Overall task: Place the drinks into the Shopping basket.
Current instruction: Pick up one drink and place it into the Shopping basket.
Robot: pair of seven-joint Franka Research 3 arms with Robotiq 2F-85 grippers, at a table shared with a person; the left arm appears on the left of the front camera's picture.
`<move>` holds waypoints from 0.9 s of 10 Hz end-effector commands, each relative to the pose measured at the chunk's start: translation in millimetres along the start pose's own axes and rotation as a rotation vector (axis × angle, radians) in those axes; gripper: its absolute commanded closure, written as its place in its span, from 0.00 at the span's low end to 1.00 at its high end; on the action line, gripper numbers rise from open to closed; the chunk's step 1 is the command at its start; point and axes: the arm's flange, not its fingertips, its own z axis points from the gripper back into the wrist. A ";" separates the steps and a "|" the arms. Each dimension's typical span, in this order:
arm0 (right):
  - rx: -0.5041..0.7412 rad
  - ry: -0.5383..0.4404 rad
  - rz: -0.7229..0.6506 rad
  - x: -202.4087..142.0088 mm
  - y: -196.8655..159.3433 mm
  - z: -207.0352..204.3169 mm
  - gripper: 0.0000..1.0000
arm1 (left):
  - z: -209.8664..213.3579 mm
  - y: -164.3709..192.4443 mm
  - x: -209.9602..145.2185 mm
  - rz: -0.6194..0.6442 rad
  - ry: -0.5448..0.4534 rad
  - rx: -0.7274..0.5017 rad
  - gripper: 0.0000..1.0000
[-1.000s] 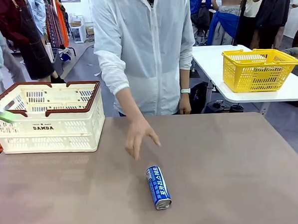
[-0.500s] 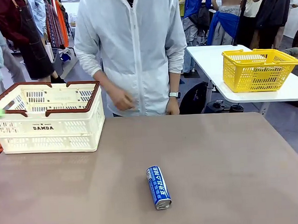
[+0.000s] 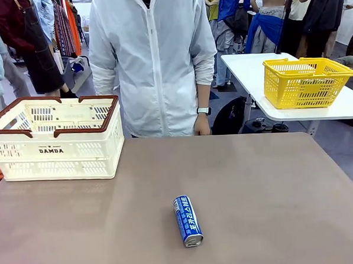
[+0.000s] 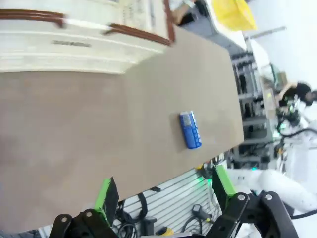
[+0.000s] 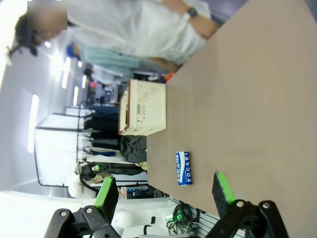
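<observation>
**Blue can waits near the robot's edge of the counter**

Blue and alone, the drink can [image 3: 187, 220] lies on its side on the brown counter [image 3: 274, 186]. It is close to the robot's edge, about halfway between the left and right edges, with one silver end turned toward the robot. The Shopping basket [image 3: 59, 153] stands at the far-left corner, well apart from the can.

The left claw [image 4: 165, 191] and the right claw [image 5: 166, 189] both stand wide and hold nothing. Each hangs above the counter, away from the can.

The step in hand, as I judge it, is to pick up this can. A round can on its side rolls easily, so the claw should come down from above and be centred on the middle of the body. The two green pads should close across the round sides, not on the silver ends. The left arm seems the better choice, because the basket is on its side. The can should pass clear over the brown rim and go low inside before the claw lets go.

Count:
- one blue can
- one cream Shopping basket; what lies on its floor I cannot tell
- one yellow mesh basket [image 3: 307, 81], on another white table
- two claws
- one person at the far edge
</observation>
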 end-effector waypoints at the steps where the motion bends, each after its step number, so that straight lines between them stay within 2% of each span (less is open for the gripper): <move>1: 0.023 -0.010 0.025 2.9 1.6 1.1 0.00 | -67.2 -63.0 -1.4 -0.119 0.098 0.043 0.00; 2: 0.023 -0.010 0.025 2.9 1.6 1.1 0.00 | -103.2 -103.2 -10.2 -0.169 0.128 0.092 0.00; 3: 0.023 -0.010 0.025 2.9 1.6 1.1 0.00 | -144.2 -138.1 -24.8 -0.164 0.195 0.149 0.00; 5: 0.023 -0.010 0.025 2.9 1.6 1.1 0.00 | -221.9 -181.1 -59.7 -0.090 0.292 0.274 0.00; 7: 0.023 -0.010 0.025 2.9 1.6 1.1 0.00 | -290.3 -203.9 -108.3 -0.087 0.247 0.341 0.00; 8: 0.023 -0.010 0.025 2.9 1.6 1.1 0.00 | -312.3 -212.5 -128.3 -0.082 0.270 0.321 0.00; 9: 0.023 -0.010 0.025 2.9 1.6 1.1 0.00 | -334.4 -221.9 -143.2 -0.057 0.211 0.280 0.00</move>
